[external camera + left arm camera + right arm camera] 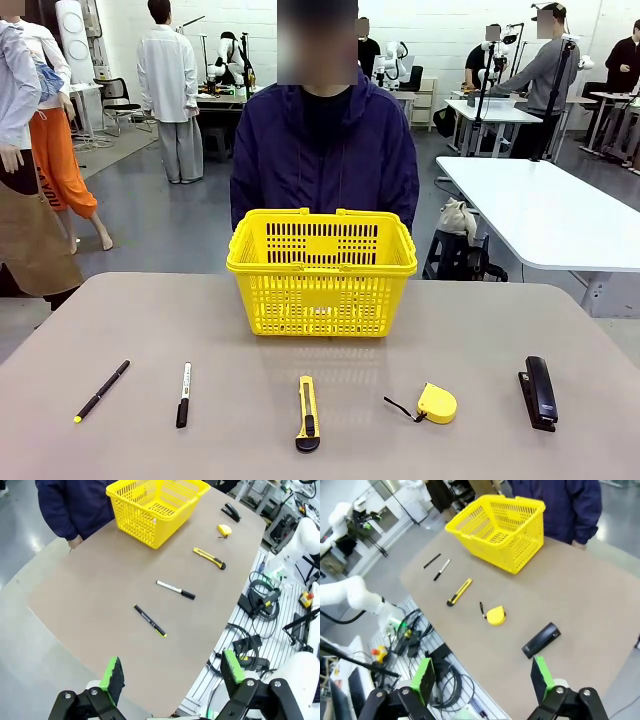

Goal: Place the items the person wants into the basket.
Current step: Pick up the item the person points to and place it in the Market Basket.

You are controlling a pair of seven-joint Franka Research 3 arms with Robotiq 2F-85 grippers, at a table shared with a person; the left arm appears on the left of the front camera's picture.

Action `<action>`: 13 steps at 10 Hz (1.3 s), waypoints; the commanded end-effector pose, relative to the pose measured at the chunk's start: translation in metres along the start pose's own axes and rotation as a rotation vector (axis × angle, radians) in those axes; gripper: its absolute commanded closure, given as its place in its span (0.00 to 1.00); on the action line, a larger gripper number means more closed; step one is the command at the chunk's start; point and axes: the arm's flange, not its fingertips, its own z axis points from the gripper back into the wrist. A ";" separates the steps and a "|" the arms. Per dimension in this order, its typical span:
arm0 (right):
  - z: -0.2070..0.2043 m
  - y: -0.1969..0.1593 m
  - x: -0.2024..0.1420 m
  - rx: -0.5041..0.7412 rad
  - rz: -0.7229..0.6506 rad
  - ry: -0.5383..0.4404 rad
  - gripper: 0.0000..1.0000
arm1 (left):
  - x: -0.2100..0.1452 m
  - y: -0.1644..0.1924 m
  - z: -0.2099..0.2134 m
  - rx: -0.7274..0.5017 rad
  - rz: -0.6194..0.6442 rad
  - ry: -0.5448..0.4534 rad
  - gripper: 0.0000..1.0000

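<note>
The yellow basket [322, 270] stands at the far middle of the table, in front of the person [324, 155] in the dark jacket. Along the near edge lie the thin black pen with a yellow tip [101, 391], the yellow-and-black utility knife [308, 412] and the yellow tape measure [436, 403]. My left gripper [170, 677] is open, high above the table's left end, with the pen [150, 621] nearest below it. My right gripper [482, 677] is open too, high above the right end, with the stapler nearest below it.
A black marker with a white band [183, 394] lies between pen and knife. A black stapler [539, 392] lies at the right end. The basket [156, 506] is empty inside. Cables and equipment sit on a slatted metal bench beyond the table's near edge.
</note>
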 end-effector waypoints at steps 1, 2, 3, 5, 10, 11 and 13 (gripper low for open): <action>0.018 -0.004 -0.005 -0.023 0.015 -0.010 0.00 | -0.014 0.003 0.009 -0.002 -0.035 0.012 0.00; 0.018 -0.002 -0.003 -0.030 0.022 -0.037 0.00 | -0.014 0.004 0.010 -0.012 -0.054 0.002 0.00; 0.010 -0.001 -0.005 -0.008 -0.002 0.004 0.00 | -0.009 0.000 0.005 0.001 -0.012 0.003 0.00; 0.010 -0.001 -0.005 -0.008 -0.002 0.004 0.00 | -0.009 0.000 0.005 0.001 -0.012 0.003 0.00; 0.010 -0.001 -0.005 -0.008 -0.002 0.004 0.00 | -0.009 0.000 0.005 0.001 -0.012 0.003 0.00; 0.010 -0.001 -0.005 -0.008 -0.002 0.004 0.00 | -0.009 0.000 0.005 0.001 -0.012 0.003 0.00; 0.010 -0.001 -0.005 -0.008 -0.002 0.004 0.00 | -0.009 0.000 0.005 0.001 -0.012 0.003 0.00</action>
